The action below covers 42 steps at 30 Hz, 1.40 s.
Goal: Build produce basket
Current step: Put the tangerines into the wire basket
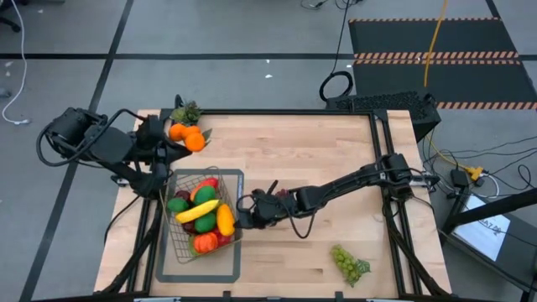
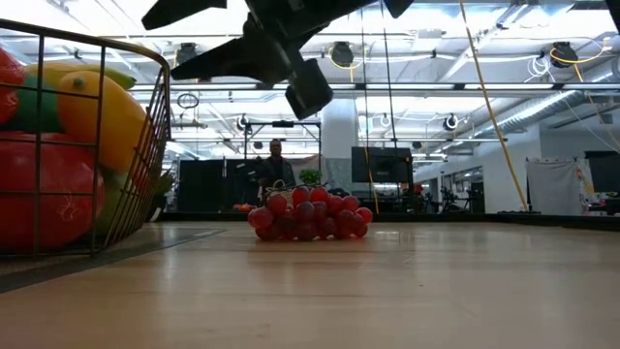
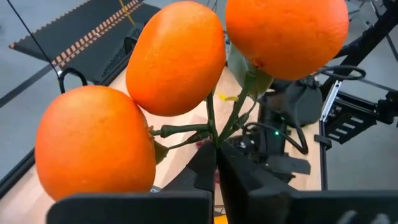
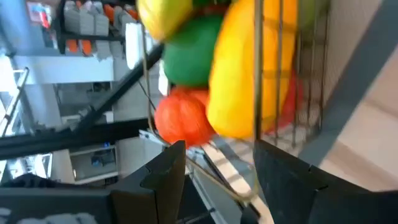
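The wire basket (image 1: 179, 245) stands on a grey mat (image 1: 231, 268) at the table's left, filled with produce: a banana (image 1: 198, 210), a yellow mango (image 1: 225, 220), green and red fruit. My left gripper (image 3: 216, 154) is shut on a bunch of three oranges (image 1: 187, 137), held in the air beyond the basket's far side. My right gripper (image 4: 214, 163) is open at the basket's right wall (image 4: 256, 93), one finger on either side of its wires; I cannot tell whether it touches them. Red grapes (image 2: 308, 215) lie on the table. My left gripper pinches the green stem (image 3: 213, 132) where the three oranges' stalks join, between its two fingertips (image 3: 202, 163). The oranges stand out beyond the fingertips, lifted clear of the table.
A leafy sprig (image 1: 186, 111) sits at the table's far left edge, just behind the oranges. Green grapes (image 1: 350, 262) lie near the front edge toward the right. Bare wood lies at the table's middle and right. A person (image 2: 276, 165) stands in the room beyond.
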Tool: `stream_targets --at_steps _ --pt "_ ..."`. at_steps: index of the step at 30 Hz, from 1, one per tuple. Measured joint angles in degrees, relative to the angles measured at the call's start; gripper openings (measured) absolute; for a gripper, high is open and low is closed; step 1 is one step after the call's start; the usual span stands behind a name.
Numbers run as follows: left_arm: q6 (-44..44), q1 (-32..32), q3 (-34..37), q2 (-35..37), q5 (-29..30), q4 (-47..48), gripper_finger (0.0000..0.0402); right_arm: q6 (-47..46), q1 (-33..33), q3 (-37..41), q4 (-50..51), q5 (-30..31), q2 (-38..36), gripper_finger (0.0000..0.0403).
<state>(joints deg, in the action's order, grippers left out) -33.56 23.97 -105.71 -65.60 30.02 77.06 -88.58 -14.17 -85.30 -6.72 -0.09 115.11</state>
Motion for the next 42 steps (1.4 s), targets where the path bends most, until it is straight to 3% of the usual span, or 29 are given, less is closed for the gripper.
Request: stream_targets --at_steps 6,27,35,42 --pt "0.17 0.0 0.0 0.0 0.04 0.0 0.0011 -0.7 -1.46 0.02 1.8 0.46 0.07 0.0182" --pt "0.65 0.0 0.01 -0.01 0.11 1.2 0.001 2.42 -4.53 0.07 1.44 13.48 0.11 0.0183" --pt "0.39 0.0 0.0 -0.02 0.13 1.22 0.0004 6.67 -4.11 0.32 0.16 13.87 1.32 0.0183" --pt "0.26 0.0 0.02 0.0 1.06 1.22 0.0016 6.02 -4.68 0.22 -9.02 13.59 4.34 0.0183"
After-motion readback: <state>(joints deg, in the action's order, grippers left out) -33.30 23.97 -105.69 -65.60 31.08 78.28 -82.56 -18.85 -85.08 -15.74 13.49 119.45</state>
